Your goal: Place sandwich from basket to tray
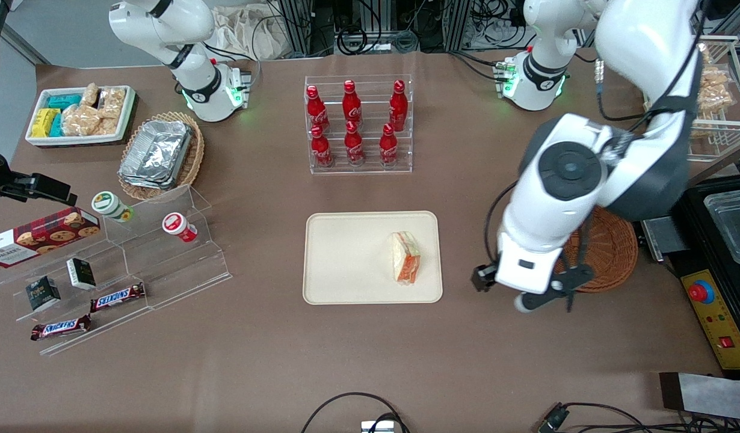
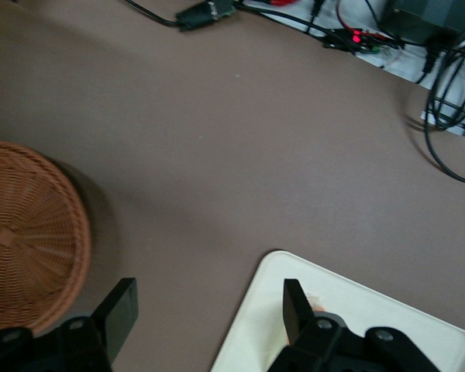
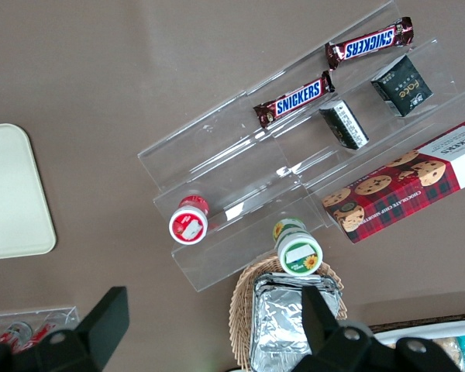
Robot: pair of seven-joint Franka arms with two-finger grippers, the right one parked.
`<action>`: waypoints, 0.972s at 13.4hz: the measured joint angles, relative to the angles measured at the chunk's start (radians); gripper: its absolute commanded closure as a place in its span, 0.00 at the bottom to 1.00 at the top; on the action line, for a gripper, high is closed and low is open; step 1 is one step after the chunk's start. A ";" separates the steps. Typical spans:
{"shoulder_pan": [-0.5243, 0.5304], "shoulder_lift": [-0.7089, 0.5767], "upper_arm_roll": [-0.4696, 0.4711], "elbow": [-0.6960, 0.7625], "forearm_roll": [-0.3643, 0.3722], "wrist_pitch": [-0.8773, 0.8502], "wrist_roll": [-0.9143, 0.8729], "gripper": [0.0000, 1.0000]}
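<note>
The sandwich (image 1: 406, 258), a wrapped wedge with orange and green filling, lies on the cream tray (image 1: 346, 258), at the tray's end nearest the working arm. The round reddish-brown basket (image 1: 610, 246) sits toward the working arm's end of the table, partly covered by the arm, and looks empty. My gripper (image 1: 525, 296) hangs above bare table between tray and basket. In the left wrist view my gripper (image 2: 208, 310) is open with nothing between its fingers; the basket (image 2: 23, 248) and a corner of the tray (image 2: 372, 306) flank it. There a finger hides nearly all of the sandwich.
A clear rack of red cola bottles (image 1: 359, 123) stands farther from the camera than the tray. A stepped acrylic stand (image 1: 165, 264) with snacks, an oval basket of foil containers (image 1: 159, 153) and a white bin (image 1: 81, 114) lie toward the parked arm's end. A black machine (image 1: 716, 288) sits beside the basket.
</note>
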 measured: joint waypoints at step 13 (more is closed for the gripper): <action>0.074 -0.263 0.303 -0.179 -0.253 -0.072 0.514 0.17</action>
